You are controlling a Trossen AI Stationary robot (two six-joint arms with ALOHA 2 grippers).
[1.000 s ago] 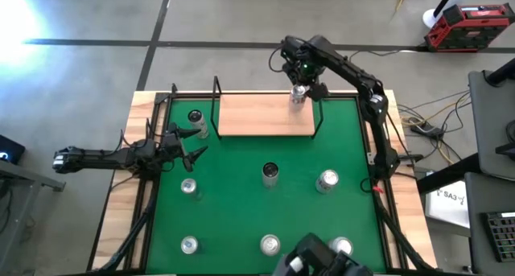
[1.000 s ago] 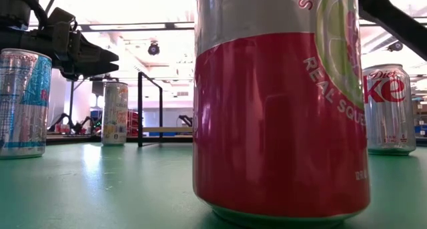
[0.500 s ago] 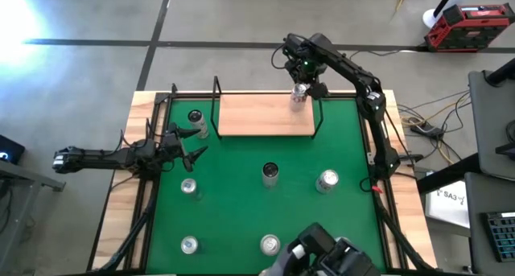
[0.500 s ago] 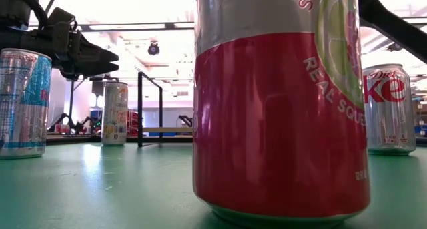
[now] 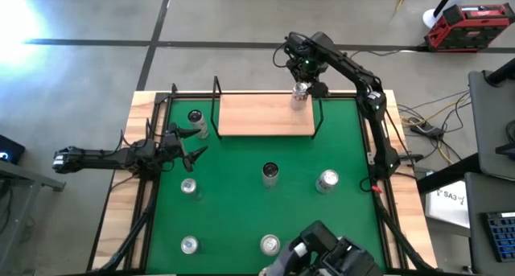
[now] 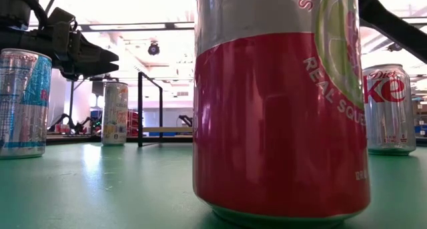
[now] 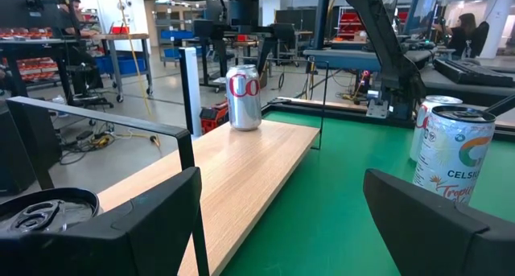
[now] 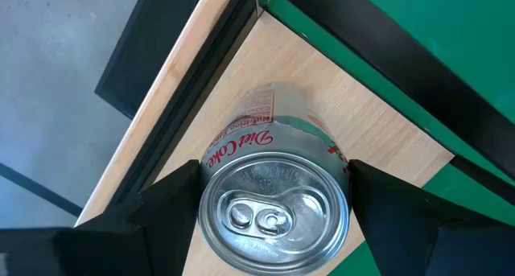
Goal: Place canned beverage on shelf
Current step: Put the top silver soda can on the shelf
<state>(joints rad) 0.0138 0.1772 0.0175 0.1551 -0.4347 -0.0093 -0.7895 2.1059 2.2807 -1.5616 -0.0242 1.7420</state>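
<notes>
Right pincer (image 5: 299, 89) clamps Diet Coke can (image 8: 272, 208) at shelf (image 5: 261, 119) corner; left pincer (image 5: 190, 143) gapes.

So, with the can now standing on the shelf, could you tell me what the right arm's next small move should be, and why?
Probably open the right gripper and lift straight up: the Diet Coke can stands upright on the shelf, near its far right corner, with the fingers against its sides.
</notes>
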